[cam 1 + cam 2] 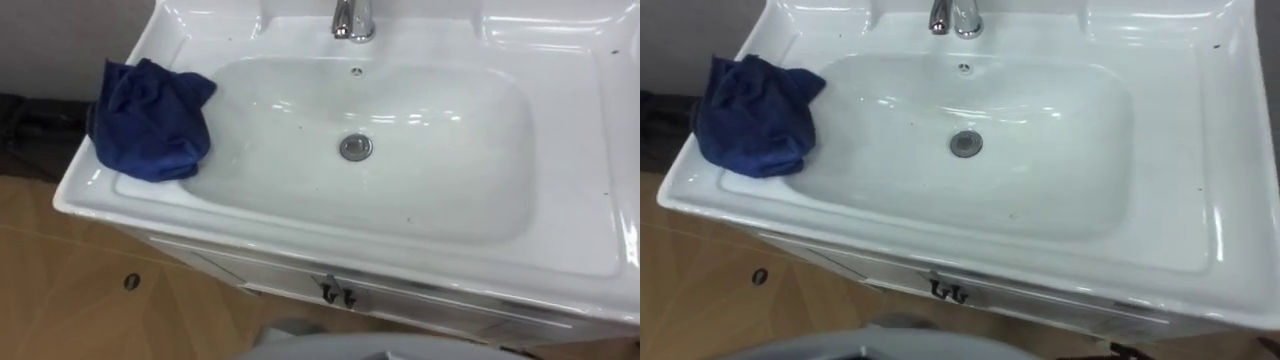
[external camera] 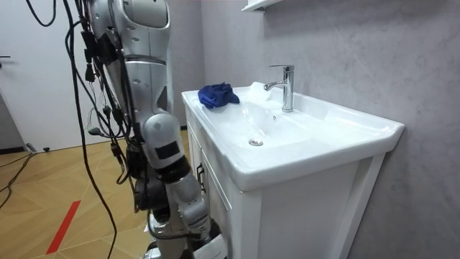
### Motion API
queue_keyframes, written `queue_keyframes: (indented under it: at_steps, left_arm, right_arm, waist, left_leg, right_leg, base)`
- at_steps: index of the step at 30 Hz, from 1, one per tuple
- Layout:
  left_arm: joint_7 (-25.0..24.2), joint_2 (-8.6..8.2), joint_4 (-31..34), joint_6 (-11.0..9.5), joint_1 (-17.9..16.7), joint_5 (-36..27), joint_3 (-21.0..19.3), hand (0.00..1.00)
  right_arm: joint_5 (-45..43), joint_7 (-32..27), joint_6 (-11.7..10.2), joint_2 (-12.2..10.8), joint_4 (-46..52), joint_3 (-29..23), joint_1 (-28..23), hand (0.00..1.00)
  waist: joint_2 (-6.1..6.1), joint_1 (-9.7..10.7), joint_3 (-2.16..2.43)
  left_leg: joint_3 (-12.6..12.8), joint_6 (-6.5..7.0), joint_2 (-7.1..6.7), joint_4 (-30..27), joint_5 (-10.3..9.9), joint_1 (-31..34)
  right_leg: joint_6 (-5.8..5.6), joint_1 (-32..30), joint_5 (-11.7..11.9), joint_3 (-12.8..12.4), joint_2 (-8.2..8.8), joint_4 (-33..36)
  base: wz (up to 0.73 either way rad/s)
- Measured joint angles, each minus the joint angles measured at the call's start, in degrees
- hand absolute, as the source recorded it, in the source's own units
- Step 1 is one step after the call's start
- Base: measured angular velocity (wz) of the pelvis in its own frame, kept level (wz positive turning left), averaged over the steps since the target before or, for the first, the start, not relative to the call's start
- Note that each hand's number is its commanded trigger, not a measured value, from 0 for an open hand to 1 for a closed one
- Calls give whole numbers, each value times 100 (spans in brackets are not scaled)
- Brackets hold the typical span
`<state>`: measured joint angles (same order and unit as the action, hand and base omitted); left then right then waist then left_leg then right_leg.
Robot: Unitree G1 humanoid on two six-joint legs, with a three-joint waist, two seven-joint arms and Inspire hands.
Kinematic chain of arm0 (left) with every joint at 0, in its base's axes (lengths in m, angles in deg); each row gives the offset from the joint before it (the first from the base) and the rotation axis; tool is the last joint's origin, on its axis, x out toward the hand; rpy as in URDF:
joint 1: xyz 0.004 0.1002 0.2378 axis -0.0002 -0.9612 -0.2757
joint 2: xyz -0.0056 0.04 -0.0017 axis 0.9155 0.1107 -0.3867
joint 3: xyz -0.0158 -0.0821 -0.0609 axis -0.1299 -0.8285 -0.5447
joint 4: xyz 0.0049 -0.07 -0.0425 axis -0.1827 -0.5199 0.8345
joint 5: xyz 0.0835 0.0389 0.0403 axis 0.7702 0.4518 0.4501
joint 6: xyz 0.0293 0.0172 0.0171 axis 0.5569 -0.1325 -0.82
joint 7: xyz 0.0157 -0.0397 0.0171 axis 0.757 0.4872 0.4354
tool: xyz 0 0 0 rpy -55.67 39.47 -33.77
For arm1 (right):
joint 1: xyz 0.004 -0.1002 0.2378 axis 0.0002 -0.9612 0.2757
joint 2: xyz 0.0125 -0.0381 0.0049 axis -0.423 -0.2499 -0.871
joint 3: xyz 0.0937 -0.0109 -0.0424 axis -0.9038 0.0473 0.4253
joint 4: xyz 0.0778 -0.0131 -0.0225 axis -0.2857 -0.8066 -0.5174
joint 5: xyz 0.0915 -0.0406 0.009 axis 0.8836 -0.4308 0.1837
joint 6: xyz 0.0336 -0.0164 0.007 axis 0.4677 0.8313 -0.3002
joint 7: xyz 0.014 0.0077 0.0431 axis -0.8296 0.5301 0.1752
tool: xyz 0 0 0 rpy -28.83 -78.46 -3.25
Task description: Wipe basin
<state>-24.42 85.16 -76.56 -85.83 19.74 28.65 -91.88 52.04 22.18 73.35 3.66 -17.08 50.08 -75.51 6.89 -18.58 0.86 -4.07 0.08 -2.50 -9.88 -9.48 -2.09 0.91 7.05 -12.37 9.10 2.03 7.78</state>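
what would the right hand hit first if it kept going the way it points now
Probably the floor: the right hand hangs beside the cabinet, pointing down, below the basin rim and blue cloth. Its gap to the cabinet is unclear.

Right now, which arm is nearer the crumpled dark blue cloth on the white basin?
Probably left: the cloth lies at the basin's left end. The right arm hangs low by the cabinet, below the rim; the left arm I cannot place.
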Motion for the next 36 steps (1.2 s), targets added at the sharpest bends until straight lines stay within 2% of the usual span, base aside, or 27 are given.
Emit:
queue_keyframes:
  at_steps: [1,2,4,9,10,12,13,15,16,18,19,21,23,24,25,27,28,30,33,36]
  left_arm:
    - [0,0,-87,-1,-24,-73,-1,0]
    - [24,0,-251,-1,-108,-144,-4,0]
    - [118,-1,-474,-2,-234,-206,-2,0]
    - [386,-25,-1295,-69,-602,-441,128,0]
    - [439,-37,-1380,-109,-658,-459,201,0]
    - [514,-260,-1537,-294,-959,-490,367,0]
    - [520,-291,-1650,-341,-997,-498,424,0]
    - [517,-488,-2079,-509,-1254,-487,797,0]
    - [515,-577,-2147,-530,-1334,-475,901,0]
    - [481,-946,-2327,-566,-1490,-459,1286,0]
    - [480,-1026,-2355,-576,-1514,-456,1414,0]
    - [461,-1351,-2518,-694,-1663,-226,1975,0]
    - [428,-1545,-2602,-724,-1769,-10,2500,0]
    - [377,-1609,-2732,-733,-1802,139,2871,0]
    - [330,-1625,-2800,-734,-1810,216,3060,0]
    - [110,-1778,-2955,-745,-1808,716,3551,0]
    - [50,-1805,-3037,-757,-1793,836,3677,0]
    - [-290,-1844,-3259,-764,-1736,1172,4226,0]
    - [-695,-1993,-3355,-780,-1651,1565,4508,0]
    - [-1052,-2127,-3366,-774,-1605,1780,4558,0]
  right_arm:
    - [-120,-4,32,1,23,45,-19,0]
    - [-236,14,73,-7,35,57,-31,0]
    - [-259,54,114,-47,66,58,-74,0]
    - [-261,120,101,-54,307,102,-211,0]
    - [-261,127,79,-54,313,99,-217,0]
    - [-259,163,-18,-52,335,44,-217,0]
    - [-259,177,-41,-52,337,31,-226,0]
    - [-260,231,-147,-50,331,-31,-233,0]
    - [-257,257,-185,-54,325,-44,-238,0]
    - [-193,289,-295,-74,293,-75,-261,0]
    - [-166,283,-317,-79,259,-84,-258,0]
    - [1,251,-403,-99,80,-193,-265,0]
    - [63,207,-423,-122,23,-320,-366,0]
    - [158,185,-403,-133,-54,-366,-419,0]
    - [177,174,-397,-142,-106,-389,-444,0]
    - [180,165,-373,-156,-251,-504,-486,0]
    - [184,166,-373,-159,-318,-520,-467,0]
    - [213,172,-369,-215,-572,-517,-358,0]
    - [272,164,-375,-238,-721,-514,-298,0]
    - [281,143,-372,-247,-914,-510,-198,0]
  waist:
    - [-39,-41,16]
    - [-61,-60,7]
    - [-139,-69,20]
    - [-196,-18,-1]
    - [-228,16,-24]
    - [-224,165,-39]
    - [-221,185,-38]
    - [-234,397,-41]
    - [-240,457,-42]
    - [-289,652,-39]
    - [-309,708,-37]
    - [-395,885,-42]
    - [-468,1043,-47]
    - [-518,1107,-53]
    - [-538,1143,-59]
    - [-579,1294,-74]
    - [-585,1336,-72]
    - [-604,1483,-77]
    - [-608,1523,-78]
    - [-643,1541,-76]
  left_leg:
    - [-4,1,-4,0,1,7]
    - [-16,1,-11,0,1,20]
    - [-70,2,-29,2,1,38]
    - [-90,4,-28,6,0,30]
    - [-95,4,-29,9,0,27]
    - [-82,11,-29,15,-4,27]
    - [-80,16,-29,17,-7,21]
    - [-69,36,-31,48,-16,-13]
    - [-71,44,-33,51,-19,-15]
    - [-72,56,-36,60,-26,-13]
    - [-79,56,-38,61,-26,-14]
    - [-52,63,-33,63,-30,-57]
    - [-59,65,-38,64,-32,-79]
    - [-35,66,-31,64,-32,-106]
    - [-6,67,-25,64,-34,-128]
    - [24,79,-21,65,-53,-175]
    - [36,80,-19,64,-53,-182]
    - [87,86,-5,66,-59,-187]
    - [192,113,5,75,-99,-255]
    - [237,142,-9,62,-117,-255]
  right_leg:
    - [-2,-13,-4,0,6,0]
    - [-3,-16,-11,49,20,0]
    - [-8,-8,-19,111,33,5]
    - [-8,16,-19,124,33,-1]
    - [-8,20,-19,128,34,-1]
    - [-17,7,-26,118,38,-11]
    - [-19,6,-29,117,41,-9]
    - [-27,18,-47,115,49,15]
    - [-30,18,-50,110,48,17]
    - [-31,27,-50,108,47,11]
    - [-30,37,-50,117,48,21]
    - [-31,65,-50,62,48,30]
    - [-31,98,-51,53,50,12]
    - [-31,121,-51,51,45,3]
    - [-31,140,-51,45,44,1]
    - [-34,211,-54,-7,70,-13]
    - [-35,206,-56,-29,75,-12]
    - [-35,193,-56,-89,70,1]
    - [-48,199,-64,-123,80,8]
    - [-72,197,-50,-134,75,9]
  base:
    - [9]
    - [10]
    - [12]
    - [2]
    - [6]
    - [0]
    - [-4]
    - [0]
    - [0]
    - [0]
    - [0]
    - [-5]
    - [0]
    - [-6]
    - [-11]
    - [-6]
    - [-7]
    - [-12]
    - [-18]
    - [-6]
